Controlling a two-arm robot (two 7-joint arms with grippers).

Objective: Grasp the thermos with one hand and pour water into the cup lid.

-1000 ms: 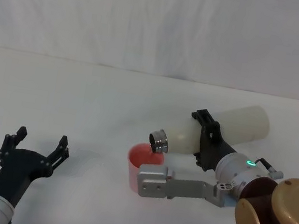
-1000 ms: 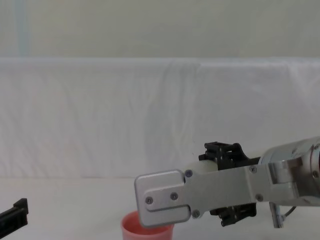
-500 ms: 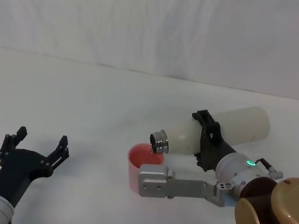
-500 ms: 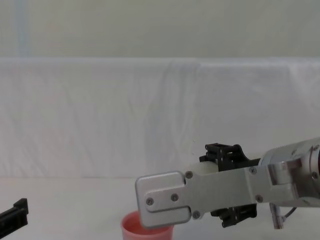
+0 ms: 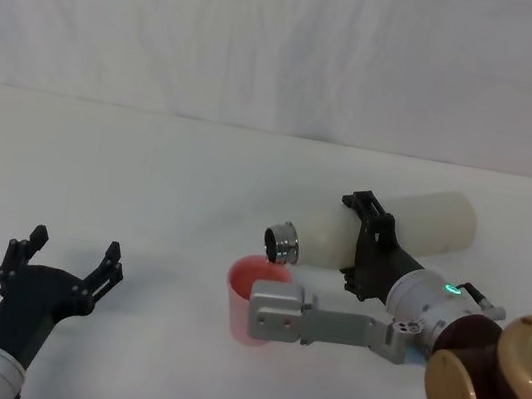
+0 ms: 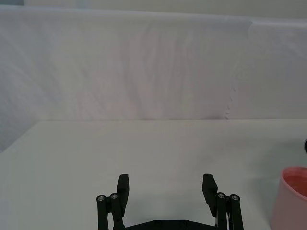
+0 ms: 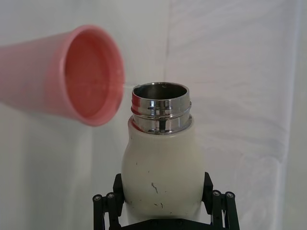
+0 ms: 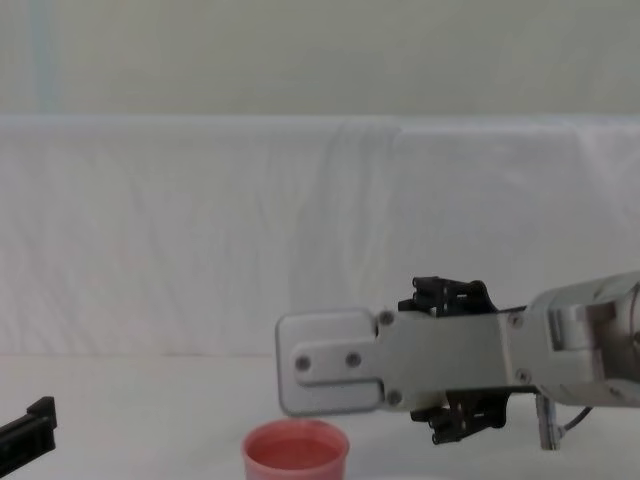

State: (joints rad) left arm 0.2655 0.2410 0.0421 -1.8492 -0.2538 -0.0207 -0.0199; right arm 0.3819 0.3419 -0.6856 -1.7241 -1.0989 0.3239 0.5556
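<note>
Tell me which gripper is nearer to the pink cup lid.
Right. The right gripper holds the thermos tilted beside the cup lid, its steel mouth just above the rim. The left gripper sits open, far off at the table's left side.

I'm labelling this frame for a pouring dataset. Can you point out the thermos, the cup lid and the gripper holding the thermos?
thermos (image 5: pixel 414 226), head view, on its cream body.
cup lid (image 5: pixel 244 279), head view, on its pink rim.
right gripper (image 5: pixel 368 244), head view, between the black fingers clamped round the thermos.
</note>
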